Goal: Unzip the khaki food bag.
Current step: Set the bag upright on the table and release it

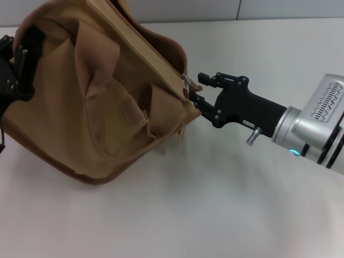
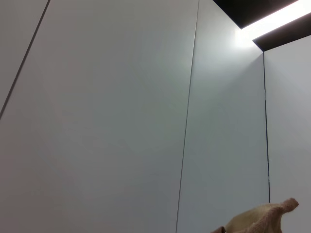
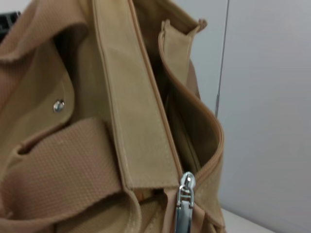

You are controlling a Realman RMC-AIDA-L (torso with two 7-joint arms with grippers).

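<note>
The khaki food bag (image 1: 102, 91) lies tilted on the white table, its webbing handles (image 1: 94, 54) flopped across its side. My left gripper (image 1: 21, 56) is at the bag's far left end, shut on the fabric and holding that end up. A scrap of the bag (image 2: 265, 216) shows in the left wrist view. My right gripper (image 1: 192, 91) is at the bag's right corner, part open at the silver zipper pull (image 1: 185, 82). In the right wrist view the pull (image 3: 184, 204) sits at the end of the zipper track, and the bag's top (image 3: 187, 121) gapes open behind it. A snap (image 3: 59, 105) shows on the pocket flap.
The white table (image 1: 215, 204) runs in front of and to the right of the bag. A grey panelled wall (image 1: 269, 9) stands behind the table. The right arm's silver wrist (image 1: 317, 121) reaches in from the right.
</note>
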